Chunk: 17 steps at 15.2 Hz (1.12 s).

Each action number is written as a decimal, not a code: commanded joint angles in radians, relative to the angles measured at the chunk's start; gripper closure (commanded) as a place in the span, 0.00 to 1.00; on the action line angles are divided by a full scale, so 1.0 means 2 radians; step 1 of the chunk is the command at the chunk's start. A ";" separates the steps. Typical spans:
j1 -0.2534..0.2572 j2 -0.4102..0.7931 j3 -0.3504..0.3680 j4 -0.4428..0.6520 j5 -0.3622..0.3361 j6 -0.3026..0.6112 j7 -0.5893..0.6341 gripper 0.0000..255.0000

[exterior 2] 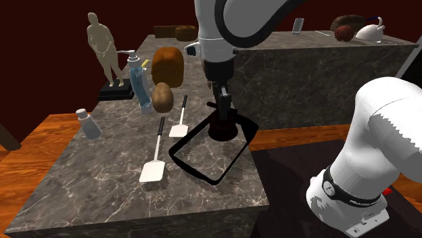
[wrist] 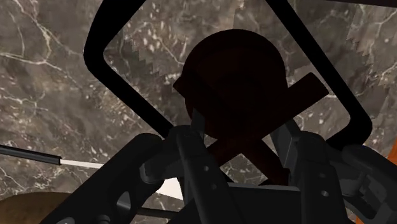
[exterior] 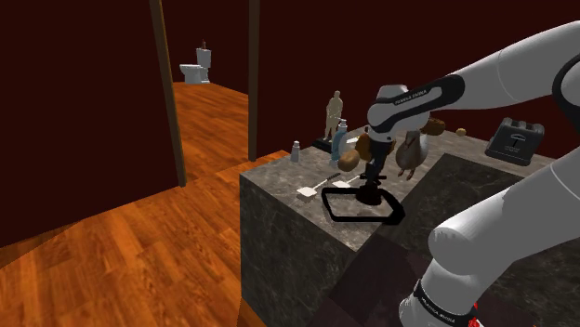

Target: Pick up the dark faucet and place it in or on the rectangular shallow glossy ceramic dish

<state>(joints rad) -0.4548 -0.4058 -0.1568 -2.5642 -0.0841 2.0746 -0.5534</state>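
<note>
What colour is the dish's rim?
Black; the dish rim shows best in the second exterior view.

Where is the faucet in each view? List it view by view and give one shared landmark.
Shoulder view: faucet right of centre, standing inside the dish.
Second exterior view: faucet at centre, in the dish's upper end.
Wrist view: faucet within the dish's rim.
Shared landmark: the dish's black rim around it.
</note>
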 commanded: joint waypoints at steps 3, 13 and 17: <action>0.000 0.014 -0.002 -0.018 0.000 0.032 0.000 1.00; 0.000 0.020 -0.002 -0.022 0.000 0.043 0.000 0.00; 0.000 0.020 -0.002 -0.022 0.000 0.043 0.000 0.00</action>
<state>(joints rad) -0.4541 -0.3663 -0.1616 -2.6090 -0.0844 2.1597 -0.5537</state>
